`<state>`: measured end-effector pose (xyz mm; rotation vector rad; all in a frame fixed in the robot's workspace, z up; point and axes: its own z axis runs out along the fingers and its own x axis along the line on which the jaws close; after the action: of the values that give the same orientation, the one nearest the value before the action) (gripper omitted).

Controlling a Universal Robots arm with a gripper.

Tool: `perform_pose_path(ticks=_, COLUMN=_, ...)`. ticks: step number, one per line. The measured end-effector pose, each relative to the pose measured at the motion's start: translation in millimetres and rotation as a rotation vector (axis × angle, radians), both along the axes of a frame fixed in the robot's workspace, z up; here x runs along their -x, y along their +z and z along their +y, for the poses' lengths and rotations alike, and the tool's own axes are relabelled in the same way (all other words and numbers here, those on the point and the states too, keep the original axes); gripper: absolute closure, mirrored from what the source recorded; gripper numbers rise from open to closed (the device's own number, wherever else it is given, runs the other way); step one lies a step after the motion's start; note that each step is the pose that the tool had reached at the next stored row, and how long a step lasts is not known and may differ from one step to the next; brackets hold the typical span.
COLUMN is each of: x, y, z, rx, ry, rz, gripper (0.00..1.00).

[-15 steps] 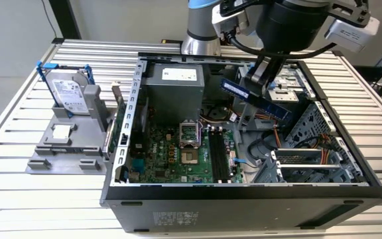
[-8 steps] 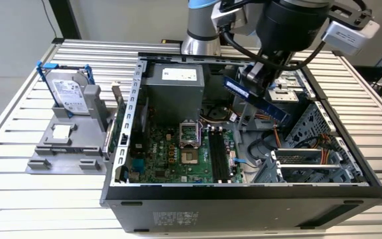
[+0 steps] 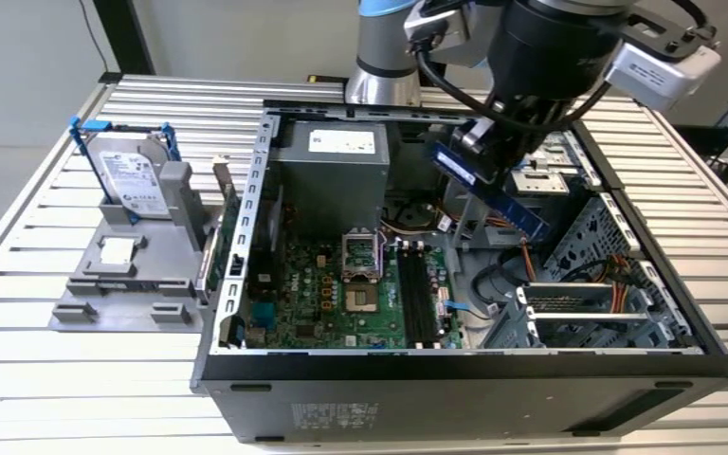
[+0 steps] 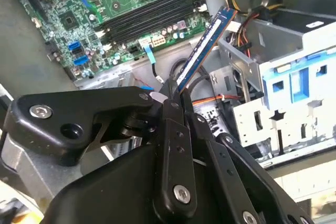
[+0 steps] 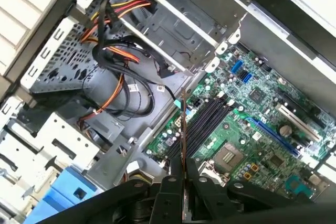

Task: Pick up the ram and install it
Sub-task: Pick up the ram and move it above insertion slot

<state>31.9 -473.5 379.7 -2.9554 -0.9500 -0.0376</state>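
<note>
Grips the ram [image 4: 205,48] near its middle tight in the claw [image 4: 177,95]. Holds it tilted, up in the air over the open computer case [image 3: 465,365]. Hangs just to the exterior view's right of the long black slots [image 3: 417,294], not touching them.

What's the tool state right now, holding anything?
The tool is shut on the ram, held over the open computer case.
</note>
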Motion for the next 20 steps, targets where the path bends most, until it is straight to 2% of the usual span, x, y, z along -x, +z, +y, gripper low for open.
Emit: perform_pose_path(ticks=20, x=0.0, y=-2.1, z=0.0, rx=-0.0001, ry=-0.357, rz=0.0000, gripper=1.00)
